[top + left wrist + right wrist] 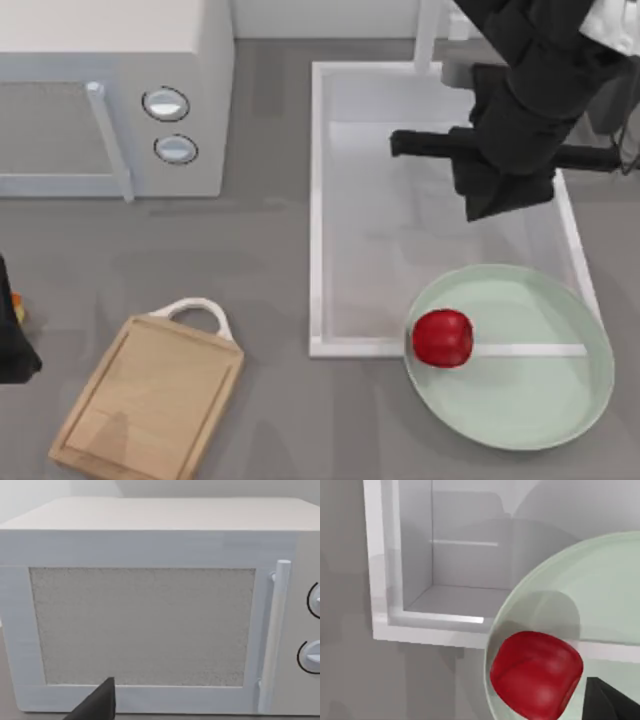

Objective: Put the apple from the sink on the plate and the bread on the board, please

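The glossy red apple sits on the pale mint-green round plate. The light wooden board runs lengthwise toward the microwave, its white looped handle at that end. I cannot tell how my right fingers stand above the white rectangular sink.

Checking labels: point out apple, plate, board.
apple (442,338), top view, middle of the red fruit.
plate (530,400), top view, bare mint-green floor.
board (150,400), top view, middle of the wooden face.
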